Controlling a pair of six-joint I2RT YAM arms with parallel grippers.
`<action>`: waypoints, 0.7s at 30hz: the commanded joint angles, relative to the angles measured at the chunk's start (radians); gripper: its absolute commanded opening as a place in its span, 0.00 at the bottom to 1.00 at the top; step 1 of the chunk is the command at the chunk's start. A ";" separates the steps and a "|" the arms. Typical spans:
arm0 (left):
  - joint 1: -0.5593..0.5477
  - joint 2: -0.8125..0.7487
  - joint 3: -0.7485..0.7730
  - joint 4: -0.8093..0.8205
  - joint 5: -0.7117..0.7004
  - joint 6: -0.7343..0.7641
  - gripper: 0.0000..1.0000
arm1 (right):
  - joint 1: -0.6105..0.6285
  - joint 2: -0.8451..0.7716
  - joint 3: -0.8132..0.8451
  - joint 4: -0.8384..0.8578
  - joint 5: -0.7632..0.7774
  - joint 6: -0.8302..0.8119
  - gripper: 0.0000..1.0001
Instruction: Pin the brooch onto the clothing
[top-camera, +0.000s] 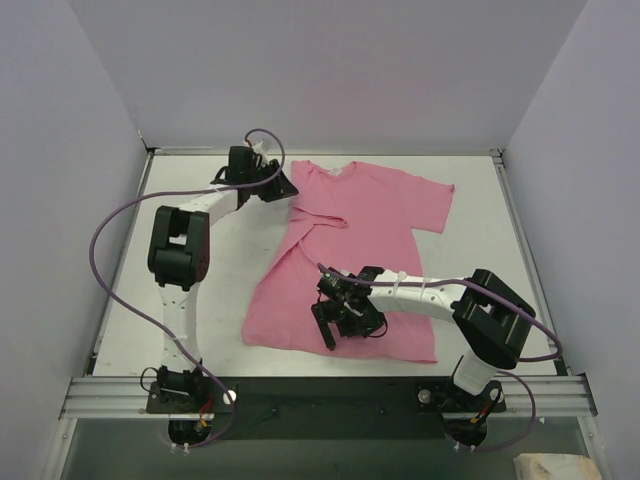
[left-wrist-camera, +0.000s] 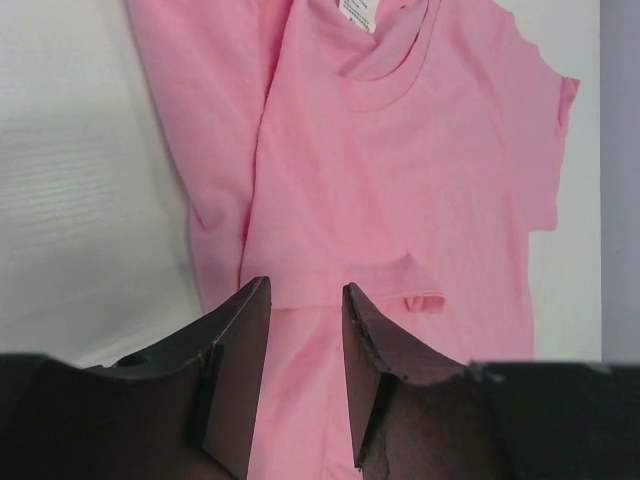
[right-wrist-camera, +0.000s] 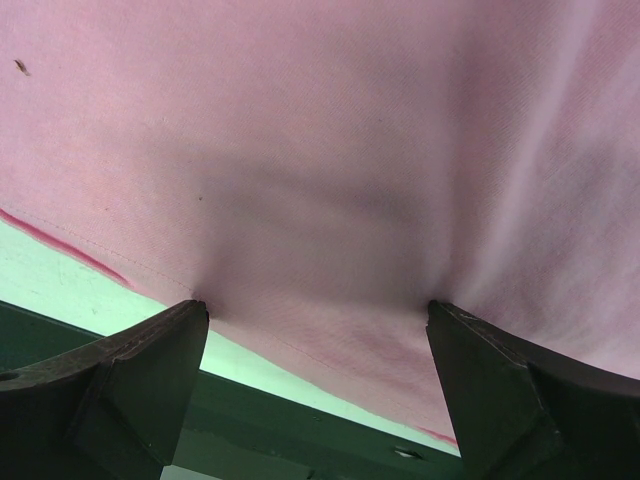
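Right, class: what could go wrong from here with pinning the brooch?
No brooch shows in any view; it may be hidden. The right gripper is open over the T-shirt near its hem; closing could bunch it. The T-shirt lies folded near the left gripper, so a pin might catch two layers.

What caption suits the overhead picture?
Left hand beside the shoulder of a pink T-shirt, right hand over its hem.

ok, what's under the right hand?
Pink T-shirt near its hem, the open right hand spread over it. White table shows past the hem. No brooch visible; anything beneath the fabric is covered.
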 joint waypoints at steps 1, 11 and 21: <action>0.003 0.020 0.030 0.048 0.045 0.000 0.44 | 0.005 0.063 -0.065 0.004 0.007 0.009 0.97; -0.018 0.077 0.073 -0.011 0.026 0.026 0.44 | 0.007 0.065 -0.069 0.002 0.007 0.015 0.97; -0.030 0.115 0.118 -0.051 0.022 0.040 0.33 | 0.005 0.065 -0.069 0.002 0.007 0.015 0.97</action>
